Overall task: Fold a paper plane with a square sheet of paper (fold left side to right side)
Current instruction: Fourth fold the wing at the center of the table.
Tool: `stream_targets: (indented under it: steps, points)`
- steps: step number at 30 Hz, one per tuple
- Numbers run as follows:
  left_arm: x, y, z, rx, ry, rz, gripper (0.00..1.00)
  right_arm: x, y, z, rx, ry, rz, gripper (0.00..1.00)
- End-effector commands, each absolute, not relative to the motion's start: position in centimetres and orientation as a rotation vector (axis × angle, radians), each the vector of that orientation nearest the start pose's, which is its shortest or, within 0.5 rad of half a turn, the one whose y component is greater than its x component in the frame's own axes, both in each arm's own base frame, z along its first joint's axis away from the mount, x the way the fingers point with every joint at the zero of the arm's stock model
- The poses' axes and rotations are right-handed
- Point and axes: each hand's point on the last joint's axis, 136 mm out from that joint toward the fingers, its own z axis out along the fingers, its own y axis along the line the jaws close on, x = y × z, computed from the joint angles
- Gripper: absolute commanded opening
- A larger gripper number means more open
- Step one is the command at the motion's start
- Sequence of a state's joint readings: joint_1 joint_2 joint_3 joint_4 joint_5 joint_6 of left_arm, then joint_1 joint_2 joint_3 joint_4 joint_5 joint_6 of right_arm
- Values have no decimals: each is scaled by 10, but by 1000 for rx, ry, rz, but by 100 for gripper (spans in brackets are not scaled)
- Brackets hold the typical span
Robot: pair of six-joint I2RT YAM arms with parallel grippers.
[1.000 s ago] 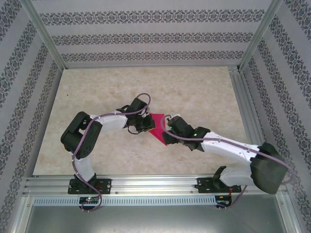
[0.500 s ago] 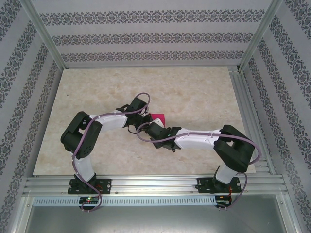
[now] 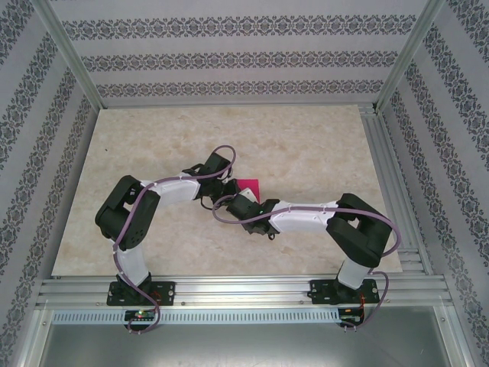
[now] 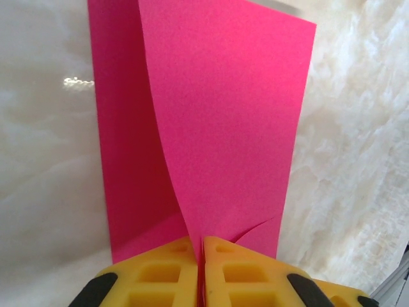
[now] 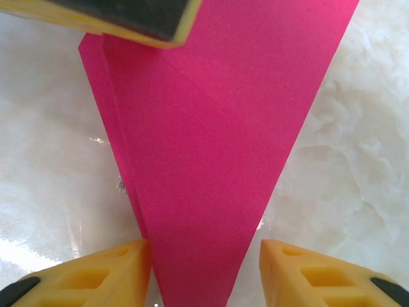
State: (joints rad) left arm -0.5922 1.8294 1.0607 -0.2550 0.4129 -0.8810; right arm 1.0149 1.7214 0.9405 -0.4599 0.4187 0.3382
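There is one sheet of paper, bright magenta and folded over on itself, lying near the middle of the table between the two gripper heads. Two arms work it, one gripper each. The left gripper comes in from the left, and in the left wrist view its yellow fingers are pressed together on the near edge of the paper, pinching an upper layer that curves up off the layer lying flat beneath. The right gripper reaches across from the right, and in the right wrist view its two fingers stand apart on either side of the paper's narrow pointed end; the finger on the left of that view sits right at the paper's edge, while the other is a little clear of it, so nothing is clamped there. A yellow finger with a black pad overlaps the wide far end of the wedge. The table is a single pale, marble-patterned slab, glossy enough to catch highlights. Walls papered in grey floral stripes enclose it on three sides, with slanting aluminium posts at the back corners and a metal rail along the near edge carrying both arm bases
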Motion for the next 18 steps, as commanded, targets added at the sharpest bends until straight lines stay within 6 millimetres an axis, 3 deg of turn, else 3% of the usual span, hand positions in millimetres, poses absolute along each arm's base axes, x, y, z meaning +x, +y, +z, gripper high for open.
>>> stream_targets:
  steps: [1, 7, 18]
  points:
    - [315, -315, 64, -176, 2806, -1087, 12, 248, 270, 34, -799, 2456, -148, 47]
    - [315, -326, 66, -143, 2813, -1098, 12, 248, 267, 40, -790, 2432, -141, 47]
    - [313, -327, 65, -141, 2819, -1087, 12, 242, 262, 30, -808, 2458, -156, 35]
